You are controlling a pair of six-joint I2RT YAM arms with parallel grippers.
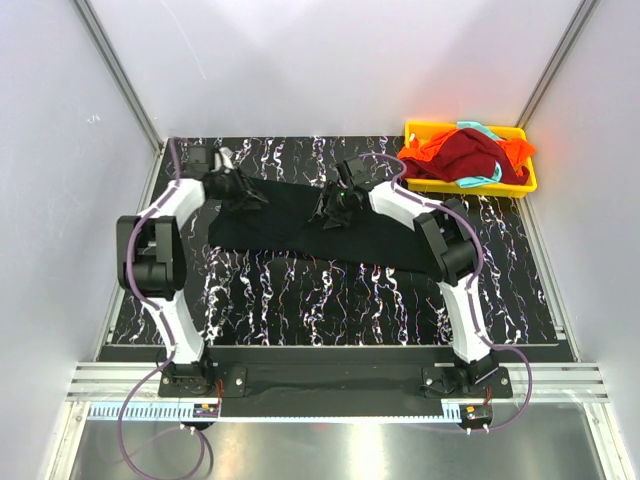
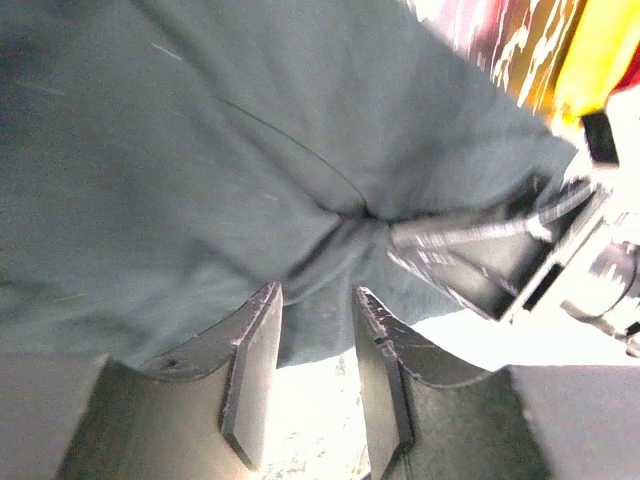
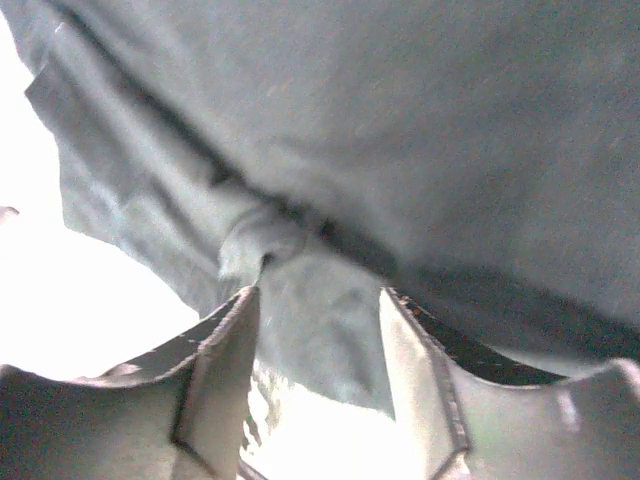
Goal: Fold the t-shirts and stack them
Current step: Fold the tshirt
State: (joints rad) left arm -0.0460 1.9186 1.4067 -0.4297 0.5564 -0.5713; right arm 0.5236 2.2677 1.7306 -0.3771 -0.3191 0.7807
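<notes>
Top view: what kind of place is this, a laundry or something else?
Likely a robot test booth, not a laundry: plain white walls enclose a marbled table, the left arm and right arm are bolted at its near edge, and a yellow tray holds spare t-shirts.

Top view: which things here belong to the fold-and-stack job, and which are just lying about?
Job:
- black tee, spread on the mat
- red tee, orange tee and teal tee, piled in the tray

Lying about:
- yellow tray, which only holds the pile
- marbled mat
- purple cables
</notes>
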